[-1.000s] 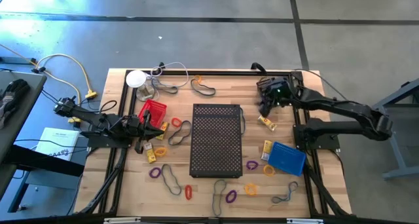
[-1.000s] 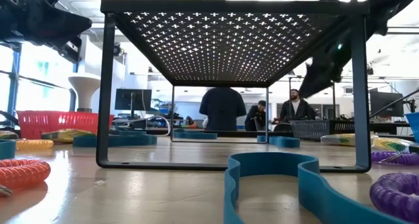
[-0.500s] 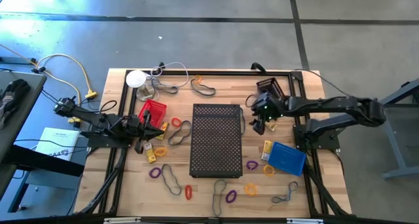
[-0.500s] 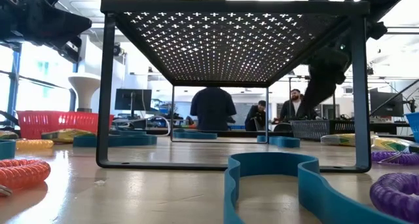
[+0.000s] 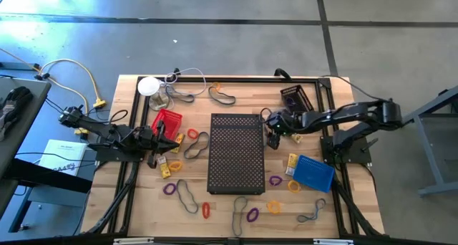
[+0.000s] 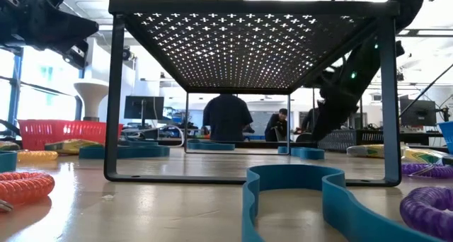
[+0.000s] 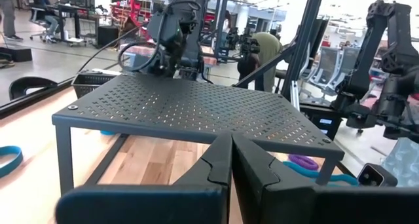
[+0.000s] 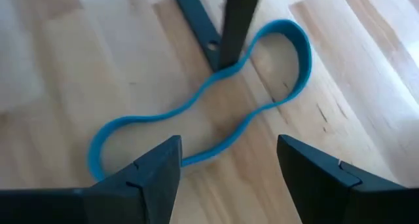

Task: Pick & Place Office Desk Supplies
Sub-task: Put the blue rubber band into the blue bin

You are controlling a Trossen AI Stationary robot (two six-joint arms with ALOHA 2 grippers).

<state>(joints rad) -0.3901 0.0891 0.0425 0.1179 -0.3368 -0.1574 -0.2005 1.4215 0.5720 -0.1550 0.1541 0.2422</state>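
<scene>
My right gripper [image 5: 275,134] hangs open, slanting down, beside the right side of the black perforated shelf [image 5: 236,152]. In the right wrist view its fingers [image 8: 229,165] stand above a thin blue band [image 8: 196,119]. The band lies flat on the wood and touches the foot of a shelf leg [image 8: 237,27]. My left gripper [image 5: 159,140] rests shut and level by the red basket [image 5: 166,121]. Coloured loops [image 5: 275,180], more bands [image 5: 188,196] and yellow blocks [image 5: 292,162] lie scattered on the table.
A blue bin [image 5: 313,172] lies at the right and a black basket [image 5: 295,98] at the far right. A white disc with cords [image 5: 149,85] sits at the far left corner. Black frame rails [image 5: 129,180] run along the table's sides. People stand in the room beyond [image 6: 228,118].
My right gripper has swung from beside the black basket toward the table's left and near edges. It has come down to the right side of the shelf and tipped further downward. Its fingers have stayed open.
</scene>
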